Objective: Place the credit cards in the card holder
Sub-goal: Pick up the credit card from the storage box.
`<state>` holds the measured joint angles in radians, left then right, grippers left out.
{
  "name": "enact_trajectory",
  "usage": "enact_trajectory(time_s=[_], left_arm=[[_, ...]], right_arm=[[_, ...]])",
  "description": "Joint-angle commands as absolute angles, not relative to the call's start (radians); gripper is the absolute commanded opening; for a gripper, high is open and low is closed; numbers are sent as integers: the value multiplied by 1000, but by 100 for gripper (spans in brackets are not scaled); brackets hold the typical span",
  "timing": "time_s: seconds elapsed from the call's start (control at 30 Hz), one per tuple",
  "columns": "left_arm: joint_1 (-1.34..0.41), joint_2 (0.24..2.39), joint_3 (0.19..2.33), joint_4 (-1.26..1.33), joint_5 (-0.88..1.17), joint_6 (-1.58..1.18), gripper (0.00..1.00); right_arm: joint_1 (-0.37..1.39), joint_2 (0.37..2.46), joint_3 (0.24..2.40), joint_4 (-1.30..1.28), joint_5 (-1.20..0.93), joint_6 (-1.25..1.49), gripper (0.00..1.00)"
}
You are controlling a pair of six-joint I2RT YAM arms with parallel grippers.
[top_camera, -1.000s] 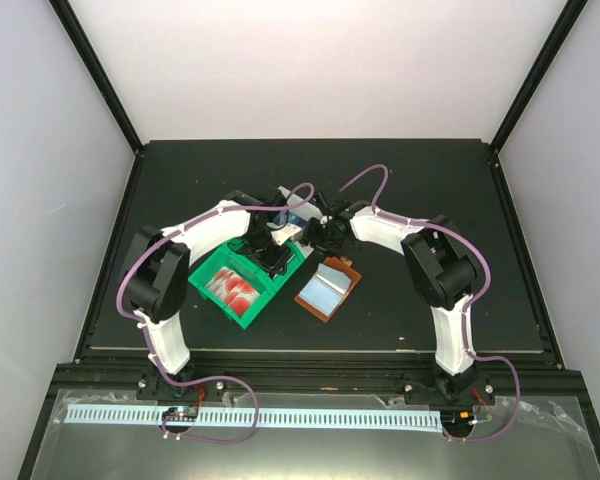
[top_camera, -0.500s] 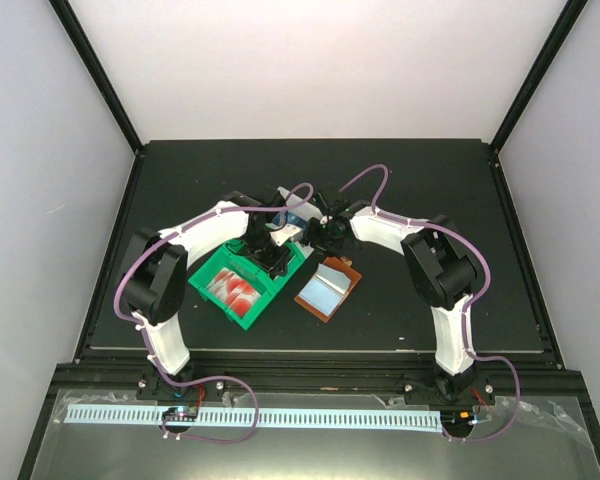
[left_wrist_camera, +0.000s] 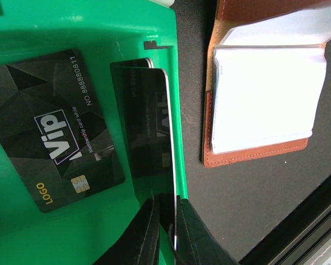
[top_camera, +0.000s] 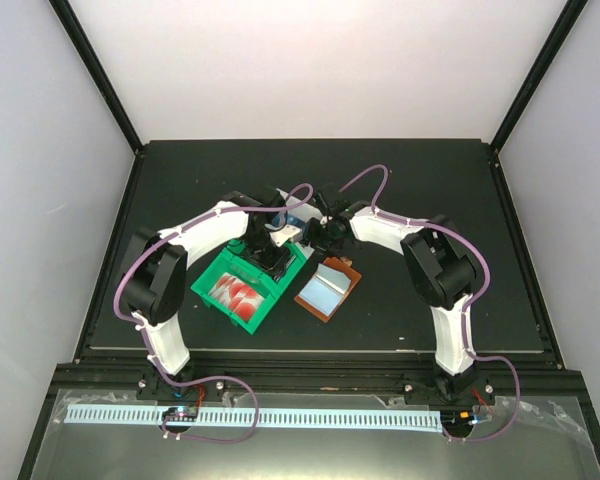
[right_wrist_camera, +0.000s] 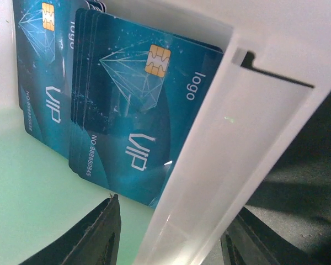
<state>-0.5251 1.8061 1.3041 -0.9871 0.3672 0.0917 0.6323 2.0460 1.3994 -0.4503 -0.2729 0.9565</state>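
Note:
In the left wrist view my left gripper (left_wrist_camera: 168, 201) is shut on a black credit card (left_wrist_camera: 149, 127). The card stands on edge against the right wall of the green tray (left_wrist_camera: 99, 27). Another black card (left_wrist_camera: 49, 127) lies flat in the same compartment. The brown card holder (left_wrist_camera: 254, 154) lies open on the mat just right of the tray, its clear pockets facing up. My right gripper (right_wrist_camera: 174, 212) is open and straddles the white wall (right_wrist_camera: 226, 149) of the compartment that holds the blue cards (right_wrist_camera: 132, 110). Red-and-white cards (top_camera: 235, 296) fill the near compartment.
The green-and-white tray (top_camera: 212, 278) sits left of centre on the black mat, with the card holder (top_camera: 327, 288) beside it on the right. Both arms (top_camera: 205, 230) arch in over the tray's far end. Raised black borders frame the mat.
My left gripper has closed on the upright black card. The green tray has shifted a little toward the near edge. The right arm has stayed put.

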Motion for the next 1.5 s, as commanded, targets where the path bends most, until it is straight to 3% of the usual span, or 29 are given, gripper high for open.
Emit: enact_trajectory(time_s=[0.0, 0.37, 1.47], left_arm=[[-530, 1769, 1315, -1020, 395, 84, 8], [-520, 1750, 1342, -1046, 339, 65, 1], [-514, 1796, 1341, -1077, 480, 67, 10]], right_arm=[[634, 2057, 1413, -437, -279, 961, 50], [634, 2053, 1410, -428, -285, 967, 50], [633, 2053, 1411, -433, -282, 965, 50]])
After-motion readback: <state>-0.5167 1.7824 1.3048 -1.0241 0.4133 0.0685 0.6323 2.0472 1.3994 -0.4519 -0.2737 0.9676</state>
